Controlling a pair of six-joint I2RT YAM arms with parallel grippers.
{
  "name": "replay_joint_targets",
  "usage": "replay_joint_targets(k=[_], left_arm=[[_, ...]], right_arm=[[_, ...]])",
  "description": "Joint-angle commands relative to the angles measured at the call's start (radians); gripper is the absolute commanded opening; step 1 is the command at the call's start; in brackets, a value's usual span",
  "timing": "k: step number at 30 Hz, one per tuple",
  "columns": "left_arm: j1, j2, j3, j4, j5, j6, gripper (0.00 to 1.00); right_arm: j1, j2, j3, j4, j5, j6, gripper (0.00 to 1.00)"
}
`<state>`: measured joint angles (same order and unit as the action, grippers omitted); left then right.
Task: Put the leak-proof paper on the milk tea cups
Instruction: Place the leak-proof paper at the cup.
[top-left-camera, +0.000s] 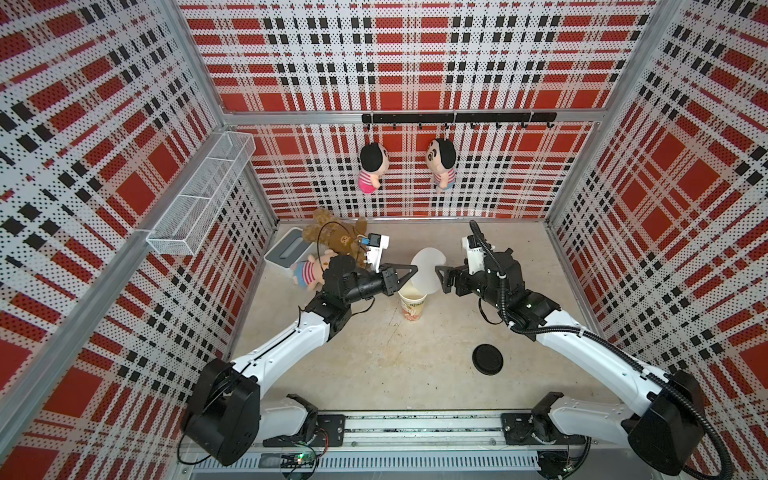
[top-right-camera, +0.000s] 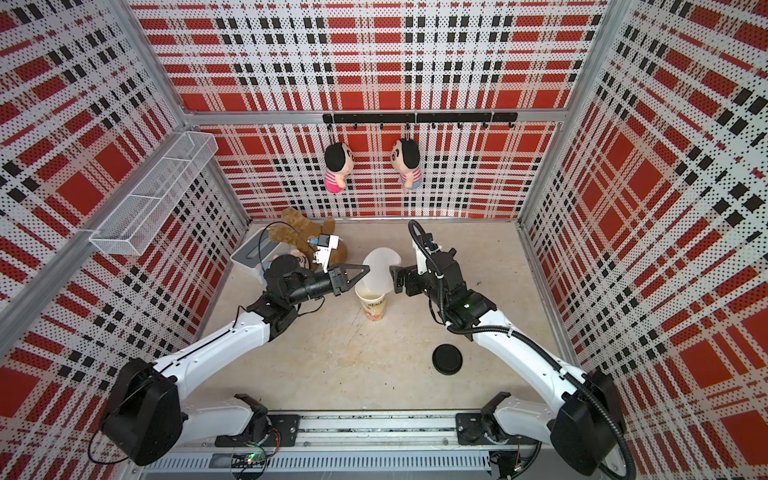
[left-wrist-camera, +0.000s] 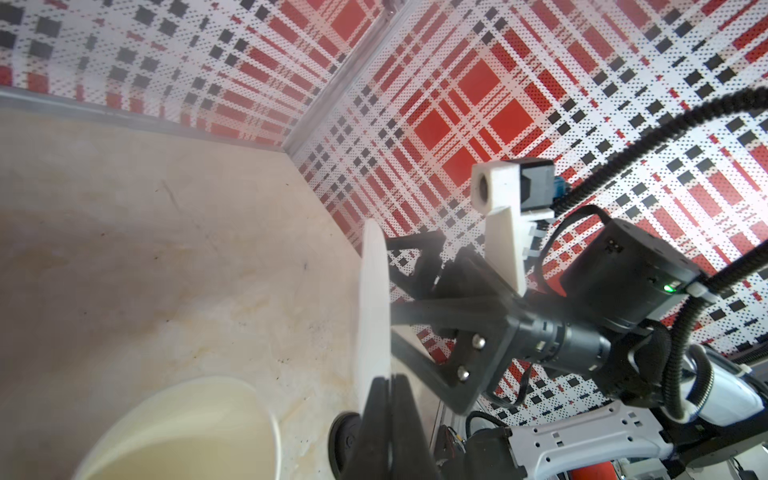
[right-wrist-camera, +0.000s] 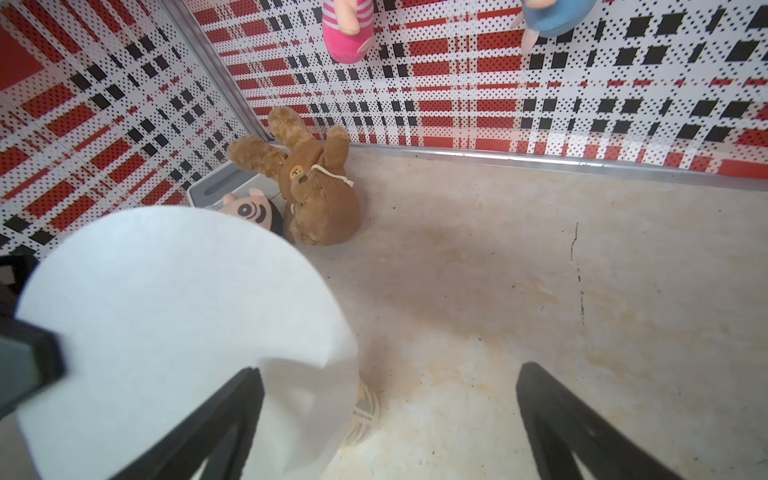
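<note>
The milk tea cup (top-left-camera: 412, 306) stands upright in the middle of the table, its mouth uncovered, in both top views (top-right-camera: 372, 306). The leak-proof paper (top-left-camera: 428, 270), a thin white round sheet, hangs nearly upright just above and behind the cup's mouth. My left gripper (top-left-camera: 414, 271) is shut on the paper's left edge; the left wrist view shows the paper (left-wrist-camera: 374, 311) edge-on between the closed fingers (left-wrist-camera: 376, 419). My right gripper (top-left-camera: 441, 279) is open at the paper's right edge. In the right wrist view the paper (right-wrist-camera: 166, 311) lies against one finger (right-wrist-camera: 232, 415) and hides most of the cup (right-wrist-camera: 368, 411).
A black round lid (top-left-camera: 487, 360) lies on the table at the front right. A white box with a grey slot (top-left-camera: 286, 249), a brown teddy bear (top-left-camera: 332, 237) and a striped doll (top-left-camera: 309, 272) crowd the back left corner. Two dolls hang on the back wall (top-left-camera: 372, 168).
</note>
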<state>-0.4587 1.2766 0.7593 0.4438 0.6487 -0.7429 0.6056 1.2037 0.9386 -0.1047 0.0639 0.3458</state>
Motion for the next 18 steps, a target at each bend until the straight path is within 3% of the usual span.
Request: replay_joint_targets(k=[1,18], left_arm=[[0.030,0.012,-0.042,-0.006,0.003,-0.022,0.00],[0.088,0.038,-0.048,-0.182,0.013,0.083,0.00]], right_arm=[[-0.006,0.016,0.006,0.065,-0.031,0.010,1.00],[-0.006,0.205,0.098,0.046,-0.073,0.060,1.00]])
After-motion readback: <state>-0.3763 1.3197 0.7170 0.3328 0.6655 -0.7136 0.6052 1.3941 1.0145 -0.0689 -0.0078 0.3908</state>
